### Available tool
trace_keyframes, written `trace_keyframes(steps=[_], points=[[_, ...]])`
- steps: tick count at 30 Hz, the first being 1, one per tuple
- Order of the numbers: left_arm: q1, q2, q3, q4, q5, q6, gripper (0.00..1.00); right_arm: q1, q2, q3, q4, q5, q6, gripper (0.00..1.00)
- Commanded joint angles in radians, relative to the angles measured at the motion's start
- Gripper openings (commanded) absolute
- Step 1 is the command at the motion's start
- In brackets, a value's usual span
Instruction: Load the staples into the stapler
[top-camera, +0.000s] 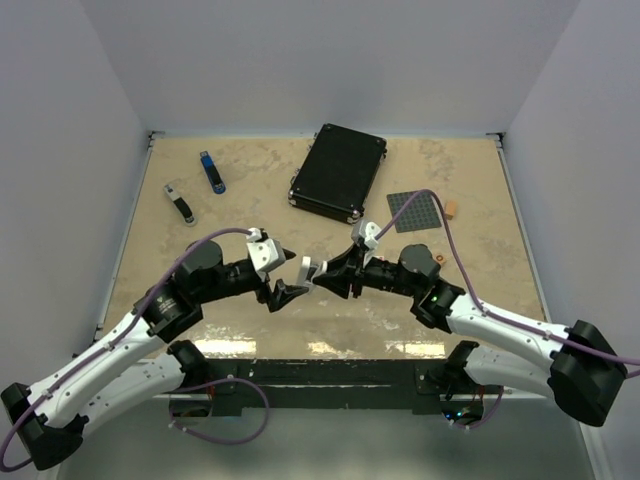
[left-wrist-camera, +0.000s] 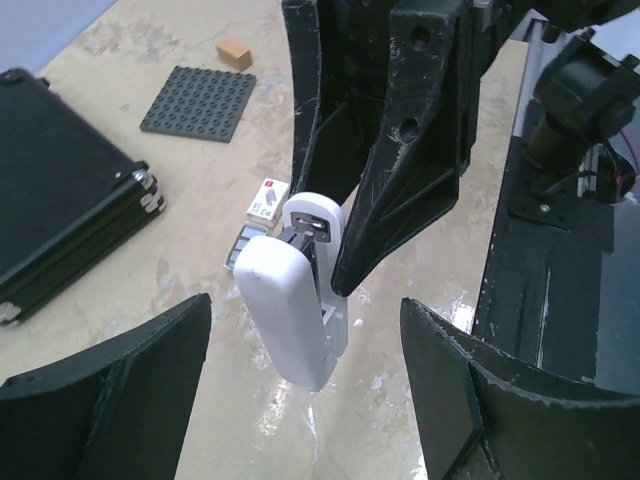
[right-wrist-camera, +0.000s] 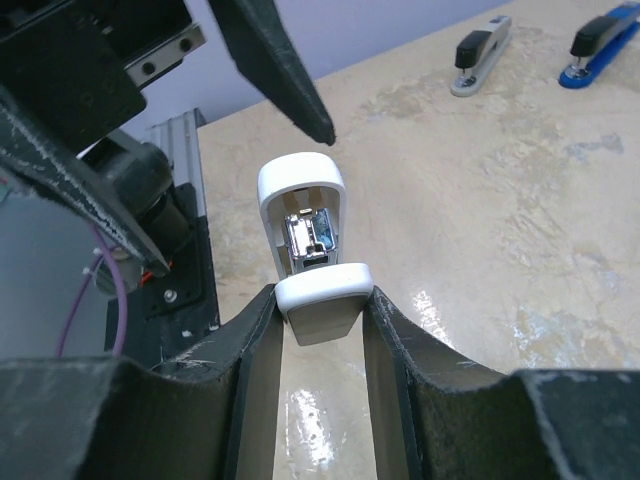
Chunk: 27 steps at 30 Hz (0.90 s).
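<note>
My right gripper (right-wrist-camera: 318, 300) is shut on a white stapler (right-wrist-camera: 322, 295) and holds it above the table. The stapler's top is swung open, and its metal magazine (right-wrist-camera: 310, 238) shows. In the top view the stapler (top-camera: 305, 270) hangs between the two grippers. My left gripper (left-wrist-camera: 305, 330) is open, its fingers (left-wrist-camera: 150, 370) wide apart on either side of the stapler's near end (left-wrist-camera: 285, 310) without touching it. The staples, a tiny white box with red and green marks (left-wrist-camera: 268, 199), lie on the table beyond the stapler. They are hidden under the arms in the top view.
A small silvery-dark item (left-wrist-camera: 243, 246) lies beside the staples box. A black case (top-camera: 338, 170) lies at the back centre. A grey studded plate (top-camera: 414, 211) and an orange cube (top-camera: 451, 210) are at the right. A blue stapler (top-camera: 211, 171) and a grey stapler (top-camera: 179, 203) are at the back left.
</note>
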Motion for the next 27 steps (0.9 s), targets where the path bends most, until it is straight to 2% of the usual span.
trace_keyframes(steps=[1,9,14,26,27], points=[[0.003,0.035,0.073,0.02,0.148,0.109,0.81,0.001,-0.044,0.04,-0.069,-0.115,-0.116,0.0],[0.001,0.131,0.122,0.011,0.217,0.165,0.8,0.001,-0.067,0.034,-0.077,-0.173,-0.142,0.0],[0.001,0.153,0.101,0.027,0.261,0.138,0.74,0.001,-0.097,0.029,-0.081,-0.164,-0.148,0.0],[0.003,0.154,0.026,0.146,0.271,0.041,0.59,0.002,-0.13,0.017,-0.073,-0.147,-0.151,0.0],[0.001,0.157,0.026,0.146,0.278,0.04,0.56,0.001,-0.131,0.017,-0.074,-0.147,-0.151,0.0]])
